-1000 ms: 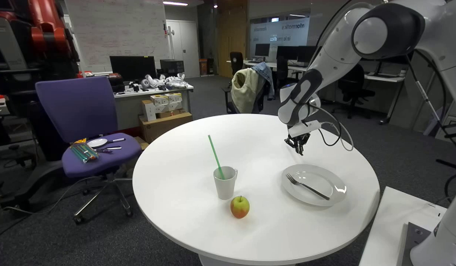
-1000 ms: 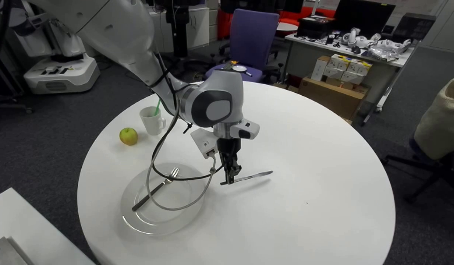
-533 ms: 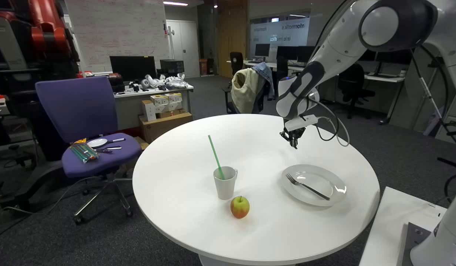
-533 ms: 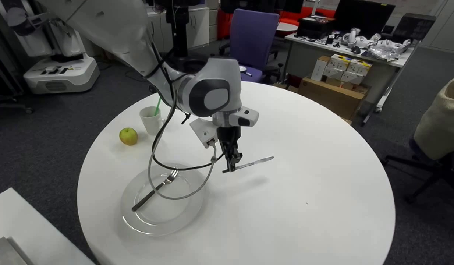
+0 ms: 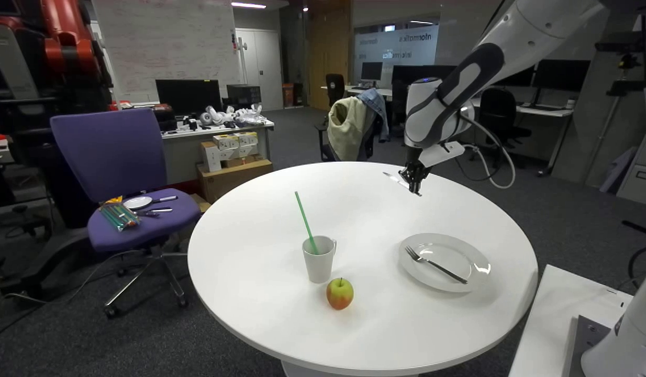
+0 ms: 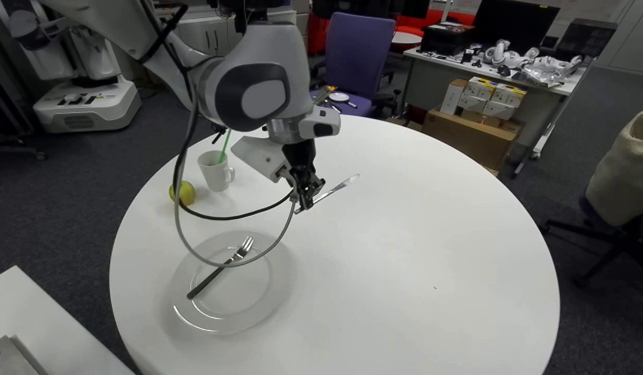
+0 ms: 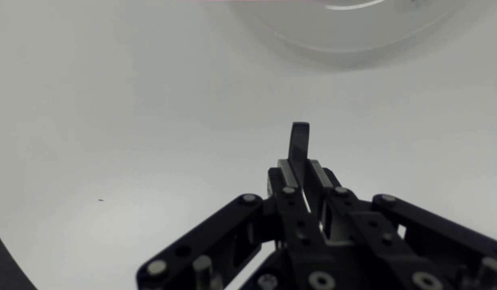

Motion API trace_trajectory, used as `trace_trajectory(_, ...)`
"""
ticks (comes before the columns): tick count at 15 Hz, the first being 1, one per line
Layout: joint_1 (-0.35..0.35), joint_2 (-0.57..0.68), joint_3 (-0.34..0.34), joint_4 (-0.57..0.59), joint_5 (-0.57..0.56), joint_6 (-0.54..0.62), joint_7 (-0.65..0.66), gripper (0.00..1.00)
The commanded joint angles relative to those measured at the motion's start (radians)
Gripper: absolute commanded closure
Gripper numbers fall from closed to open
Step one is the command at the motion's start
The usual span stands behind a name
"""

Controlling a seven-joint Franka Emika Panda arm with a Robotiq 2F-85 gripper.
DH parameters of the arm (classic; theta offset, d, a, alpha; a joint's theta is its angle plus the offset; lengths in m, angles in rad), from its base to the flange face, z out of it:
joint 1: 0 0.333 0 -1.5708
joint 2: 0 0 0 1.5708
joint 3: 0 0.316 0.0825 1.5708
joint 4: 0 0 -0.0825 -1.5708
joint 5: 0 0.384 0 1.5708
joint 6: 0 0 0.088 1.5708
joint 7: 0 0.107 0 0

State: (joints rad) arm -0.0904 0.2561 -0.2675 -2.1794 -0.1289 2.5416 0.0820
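My gripper [image 5: 415, 189] is shut on a table knife [image 5: 396, 179] and holds it above the white round table [image 5: 249, 251]. In an exterior view the gripper [image 6: 305, 203] grips the knife by its dark handle, with the silver blade [image 6: 338, 188] sticking out to the far right. In the wrist view the handle end [image 7: 299, 139] pokes out between the fingertips [image 7: 300, 171]. A white plate [image 5: 464, 254], nearest to the gripper, bears a fork [image 5: 439, 267]. The plate's rim [image 7: 345, 44] also shows at the top of the wrist view.
A white mug [image 5: 319, 268] with a green straw [image 5: 304, 220] stands on the table beside an apple [image 5: 340, 294]. The arm's loose cables [image 6: 233, 265] hang in front of the plate. A purple chair [image 5: 140, 220] with utensils and a white side table [image 5: 569, 303] stand beside the table.
My gripper has risen with the knife and moved away from the plate, up and to the left in an exterior view. The plate, fork, mug and apple have not moved.
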Motion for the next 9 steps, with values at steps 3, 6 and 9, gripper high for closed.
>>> trace_trajectory(3, -0.070, -0.245, 0.086, -0.269, 0.061, -0.019, -0.340, 0.97)
trace_trajectory(6, -0.078, -0.316, 0.086, -0.350, 0.104, -0.074, -0.539, 0.97)
trace_trajectory(9, -0.079, -0.355, 0.066, -0.393, 0.089, -0.149, -0.649, 0.97)
